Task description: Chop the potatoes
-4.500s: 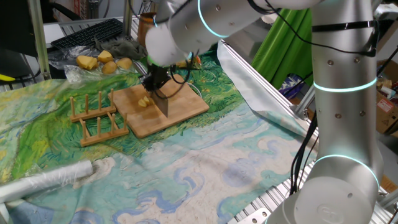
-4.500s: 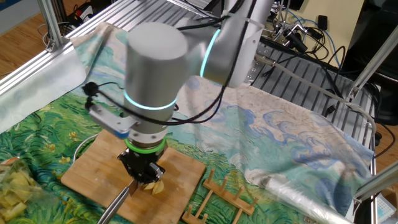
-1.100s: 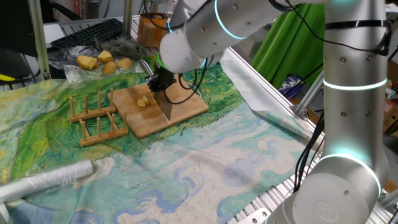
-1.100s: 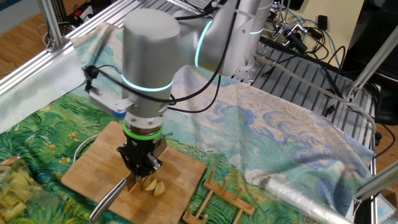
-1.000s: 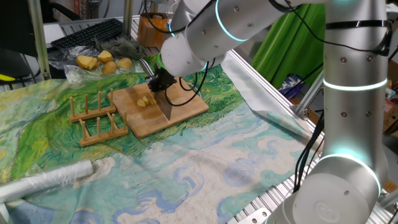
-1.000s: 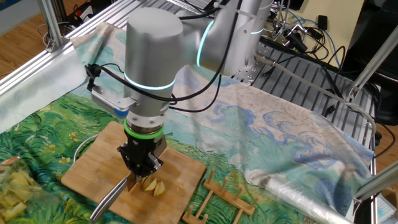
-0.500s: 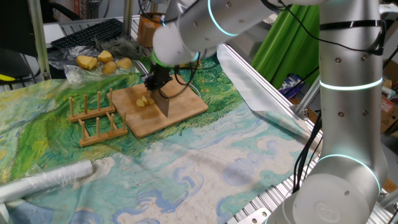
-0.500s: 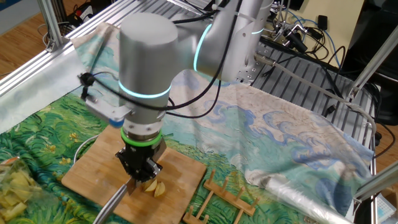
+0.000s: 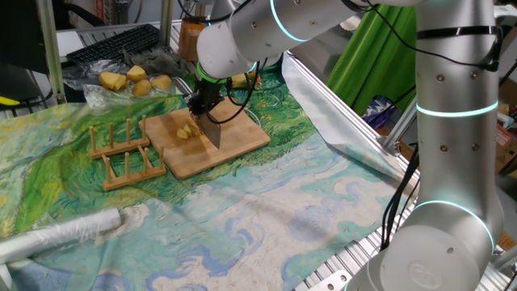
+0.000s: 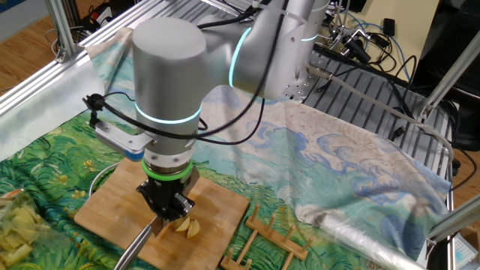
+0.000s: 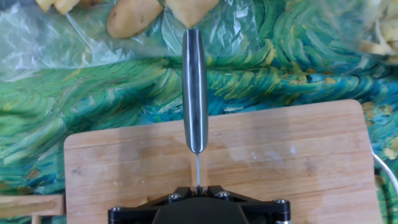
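Our tool (image 10: 166, 212), clamped on the knife (image 9: 212, 132), had swung slightly over the board (image 9: 234, 144) away from the potato pieces, so we judged another cut imminent.

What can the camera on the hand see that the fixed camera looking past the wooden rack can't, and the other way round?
Only the hand view shows the knife handle along its whole length, with whole potatoes just beyond it. Only the fixed view shows the cut potato pieces on the board, the flat of the blade and the whole wooden rack. Both show the wooden board on the green cloth.
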Available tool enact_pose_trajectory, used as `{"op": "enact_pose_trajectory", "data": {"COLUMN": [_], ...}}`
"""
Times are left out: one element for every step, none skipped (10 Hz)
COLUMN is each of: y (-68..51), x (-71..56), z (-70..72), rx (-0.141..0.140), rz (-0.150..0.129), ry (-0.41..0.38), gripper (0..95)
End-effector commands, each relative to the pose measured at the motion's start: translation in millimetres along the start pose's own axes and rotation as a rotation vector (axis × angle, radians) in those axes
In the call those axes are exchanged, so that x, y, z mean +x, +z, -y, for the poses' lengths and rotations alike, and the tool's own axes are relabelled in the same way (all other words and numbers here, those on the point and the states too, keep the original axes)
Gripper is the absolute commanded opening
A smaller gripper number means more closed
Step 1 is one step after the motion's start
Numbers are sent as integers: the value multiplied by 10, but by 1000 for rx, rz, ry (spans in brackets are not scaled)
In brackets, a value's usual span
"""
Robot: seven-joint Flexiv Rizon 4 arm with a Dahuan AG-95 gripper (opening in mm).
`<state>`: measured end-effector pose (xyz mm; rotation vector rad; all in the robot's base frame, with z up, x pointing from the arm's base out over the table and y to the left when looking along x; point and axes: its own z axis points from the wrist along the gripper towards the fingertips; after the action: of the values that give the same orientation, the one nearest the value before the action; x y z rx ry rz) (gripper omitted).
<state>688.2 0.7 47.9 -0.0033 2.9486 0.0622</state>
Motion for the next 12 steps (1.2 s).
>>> {"op": "enact_pose_trajectory", "data": {"y": [-58,-71,-80,-77,-65,-50,-45,-44,-41,-35,-30,-25], "x": [2,7,12,15,16,18,19,20,26,33,37,41], "z": [19,26,38,56,79,110,114,113,111,106,103,102], "rx": [3,5,12,11,11,9,4,4,3,3,4,3], "rz": [-5,-3,-2,-1,0,-1,-2,-2,-2,-3,-3,-4], "ry": [-21,-28,-35,-32,-33,-35,-20,-16,-14,-16,-16,-17], "gripper": [0,0,0,0,0,0,0,0,0,0,0,0]}}
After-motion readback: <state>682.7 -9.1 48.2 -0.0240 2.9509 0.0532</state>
